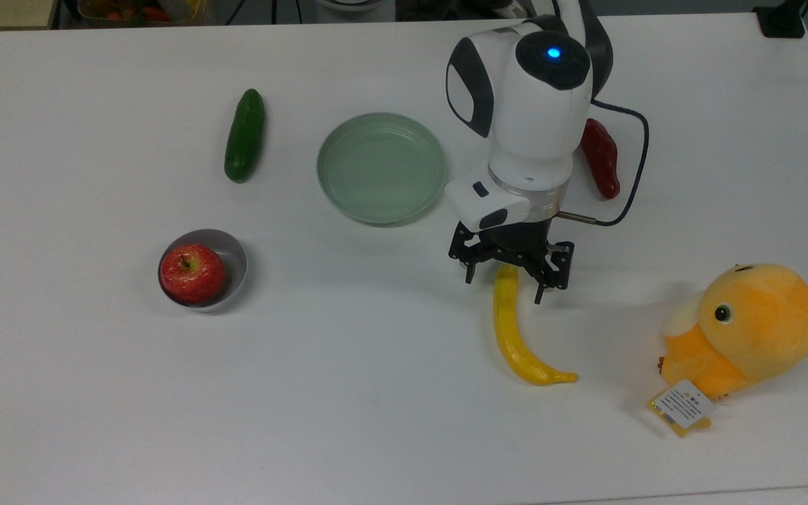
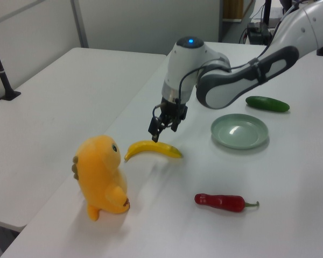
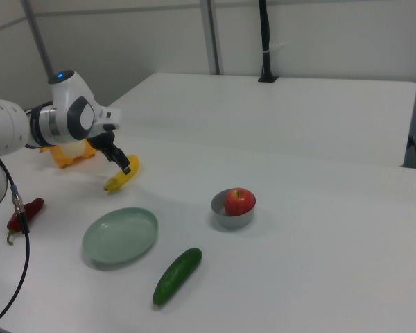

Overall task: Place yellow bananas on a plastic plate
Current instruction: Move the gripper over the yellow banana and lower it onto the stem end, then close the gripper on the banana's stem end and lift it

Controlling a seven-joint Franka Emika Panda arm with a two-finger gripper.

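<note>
I had the gripper spread wide, its fingers straddling the upper end of the yellow bananas; nothing was grasped. The plastic plate sat apart near the top view's upper middle.

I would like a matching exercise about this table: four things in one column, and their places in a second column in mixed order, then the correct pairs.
Things:
1. red apple
2. banana
3. plush toy
4. cucumber

Places:
A. lying alone at the top view's left of the green plate
B. inside the grey bowl
C. under the open gripper, on the table
D. near the top view's right edge, a tag beside it

Pairs: 1-B, 2-C, 3-D, 4-A
</note>
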